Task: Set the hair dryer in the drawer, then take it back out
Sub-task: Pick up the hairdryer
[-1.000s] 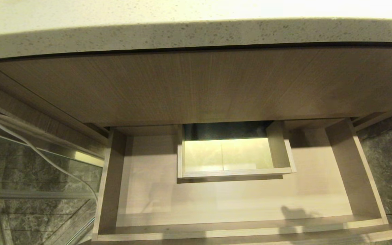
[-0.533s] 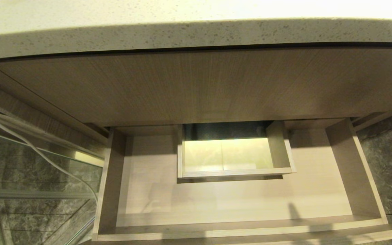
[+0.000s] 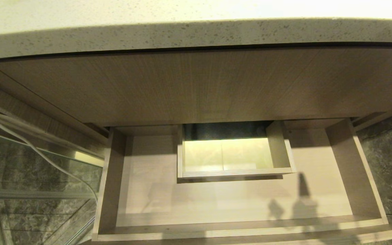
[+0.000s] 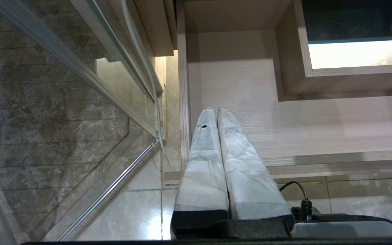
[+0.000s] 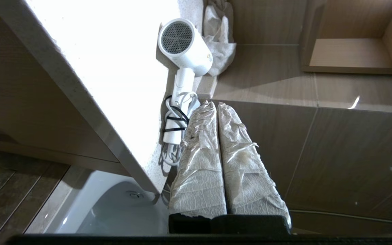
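The small white hair dryer (image 5: 186, 47) lies on the pale countertop (image 5: 114, 75), with its coiled white cord (image 5: 175, 126) bound by a dark tie. My right gripper (image 5: 215, 104) is shut and empty, its wrapped fingertips close beside the dryer's handle end and cord. It is outside the head view. The wide beige drawer (image 3: 216, 204) stands pulled out and empty, with a walled rectangular cut-out (image 3: 233, 173) in its floor. My left gripper (image 4: 215, 109) is shut and empty, above the drawer's (image 4: 284, 115) front left corner.
A crumpled white cloth (image 5: 220, 37) lies behind the dryer. A white basin (image 5: 114, 207) sits below the counter edge. A glass panel with a metal rail (image 4: 80, 75) and a white cable (image 3: 29, 146) are left of the drawer. The taller wood-grain front panel (image 3: 196, 88) is above it.
In the head view, a shadow on the drawer's right front floor has grown and reached farther in toward the cut-out. The drawer and the rest of the scene have not moved.
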`<state>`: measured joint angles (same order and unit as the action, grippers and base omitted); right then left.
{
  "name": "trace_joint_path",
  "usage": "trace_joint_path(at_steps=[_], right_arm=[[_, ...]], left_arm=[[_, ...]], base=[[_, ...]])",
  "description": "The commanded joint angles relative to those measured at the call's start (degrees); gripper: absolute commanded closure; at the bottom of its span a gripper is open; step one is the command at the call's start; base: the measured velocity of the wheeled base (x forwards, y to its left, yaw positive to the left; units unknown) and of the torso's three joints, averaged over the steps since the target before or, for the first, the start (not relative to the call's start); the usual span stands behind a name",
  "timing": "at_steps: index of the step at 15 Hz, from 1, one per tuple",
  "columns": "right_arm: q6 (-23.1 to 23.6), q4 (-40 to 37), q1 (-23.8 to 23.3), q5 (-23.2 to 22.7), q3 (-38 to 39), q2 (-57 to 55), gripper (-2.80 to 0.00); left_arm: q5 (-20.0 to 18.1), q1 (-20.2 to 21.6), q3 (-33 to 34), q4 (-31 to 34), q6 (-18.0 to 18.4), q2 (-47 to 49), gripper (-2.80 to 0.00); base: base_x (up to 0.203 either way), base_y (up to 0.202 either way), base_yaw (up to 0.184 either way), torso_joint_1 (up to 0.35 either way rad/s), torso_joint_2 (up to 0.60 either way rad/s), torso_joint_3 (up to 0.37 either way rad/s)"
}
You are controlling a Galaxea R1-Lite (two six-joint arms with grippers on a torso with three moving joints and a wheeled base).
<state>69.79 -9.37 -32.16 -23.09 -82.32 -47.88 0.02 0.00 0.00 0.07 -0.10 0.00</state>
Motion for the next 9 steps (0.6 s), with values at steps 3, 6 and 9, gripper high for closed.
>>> trace_joint_path(at_steps=[3,6,9], right_arm=[[0.92,10.18,-0.36,0.94,0.64,-10.50,0.00],[2.37,18.14,-0.31,6.24,-0.33,-16.79,0.00],[4.68,23.63,-0.32,11.47,-1.50,-21.37,0.00]], left_arm=[[-0.02,0.00,0.00,0.01,0.01,0.00,0.00],[0.03,0.00,0.00,0.01,0.01,0.00,0.00],[0.06,0.00,0.00,0.01,0.01,0.00,0.00]], base=[[0.000,0.000,0.000,0.000,0.00,0.000],[0.000,0.000,0.000,0.000,0.00,0.000],[0.000,0.000,0.000,0.000,0.00,0.000]])
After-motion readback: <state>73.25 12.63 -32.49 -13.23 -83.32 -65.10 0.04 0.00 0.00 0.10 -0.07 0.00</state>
